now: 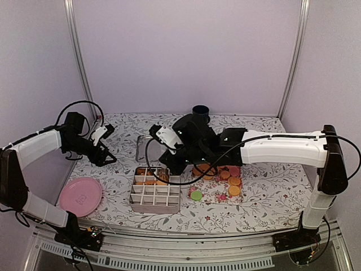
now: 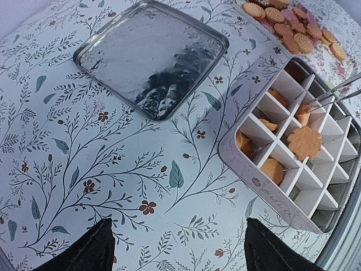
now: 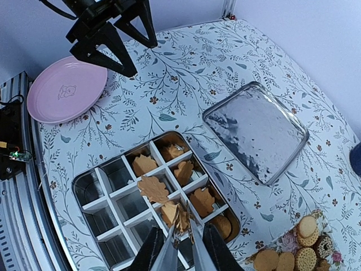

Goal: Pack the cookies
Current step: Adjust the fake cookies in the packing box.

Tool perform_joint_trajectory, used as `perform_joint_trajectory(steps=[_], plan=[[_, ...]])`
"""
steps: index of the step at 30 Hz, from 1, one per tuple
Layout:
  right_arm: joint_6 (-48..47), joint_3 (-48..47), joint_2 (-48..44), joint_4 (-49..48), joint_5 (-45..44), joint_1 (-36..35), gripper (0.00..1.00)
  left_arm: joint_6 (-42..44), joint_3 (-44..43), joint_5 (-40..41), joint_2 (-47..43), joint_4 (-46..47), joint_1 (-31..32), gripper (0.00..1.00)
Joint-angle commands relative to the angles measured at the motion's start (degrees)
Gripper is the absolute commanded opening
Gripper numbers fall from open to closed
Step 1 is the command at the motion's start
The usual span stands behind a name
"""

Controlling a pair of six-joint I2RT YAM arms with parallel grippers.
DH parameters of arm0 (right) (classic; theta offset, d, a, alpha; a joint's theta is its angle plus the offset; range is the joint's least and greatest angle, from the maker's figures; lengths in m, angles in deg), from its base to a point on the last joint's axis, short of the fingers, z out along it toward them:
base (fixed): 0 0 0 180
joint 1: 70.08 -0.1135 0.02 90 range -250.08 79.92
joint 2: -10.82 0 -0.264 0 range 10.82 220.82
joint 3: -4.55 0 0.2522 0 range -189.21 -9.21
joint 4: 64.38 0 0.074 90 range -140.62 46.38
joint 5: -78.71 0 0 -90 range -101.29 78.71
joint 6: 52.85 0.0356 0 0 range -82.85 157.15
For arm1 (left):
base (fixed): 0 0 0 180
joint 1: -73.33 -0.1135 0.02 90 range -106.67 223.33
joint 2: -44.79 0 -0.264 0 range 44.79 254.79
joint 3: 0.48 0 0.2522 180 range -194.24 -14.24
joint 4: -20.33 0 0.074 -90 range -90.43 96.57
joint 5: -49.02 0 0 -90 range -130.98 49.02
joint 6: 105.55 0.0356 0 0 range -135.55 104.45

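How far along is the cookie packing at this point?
Done: several tan cookies sit in the far cells of the silver divided tin. In hand: the fingers of the right gripper appear closed on one tan cookie over a cell. Remaining: the near cells are empty, and many round cookies lie on the floral napkin. The left gripper hangs open, holding nothing.

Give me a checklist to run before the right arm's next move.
1. Right gripper clamped on the tongs: ok.
2. Held cookie pinched at the tong tips, above the divided box: ok.
3. Compartment beneath it free: cannot tell.
4. Packed cookies all seated: not ok; the scalloped cookie lies across the dividers.
5. Left gripper open, away from the box: ok.
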Motion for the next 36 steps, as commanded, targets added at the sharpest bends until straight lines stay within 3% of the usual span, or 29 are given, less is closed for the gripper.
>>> perform_joint_trajectory(steps=[1,13,27,36], plan=[[0.9,-3.3,-2.5,0.8,-0.7,-1.1,0.08,0.5,-0.2,-0.8,-0.8,0.0,-0.4,0.8],[-1.2,-5.3,-2.6,-1.3,4.0,-1.9,0.25,0.4,-0.1,-1.0,-0.8,0.0,-0.4,0.8],[-9.7,-13.7,6.4,1.8,6.8,-3.9,0.25,1.0,0.5,-0.2,-1.9,0.0,-0.5,0.8],[-11.6,-13.9,8.2,3.1,2.4,-3.7,0.23,0.9,0.5,-0.4,-2.0,0.0,-0.5,0.8]])
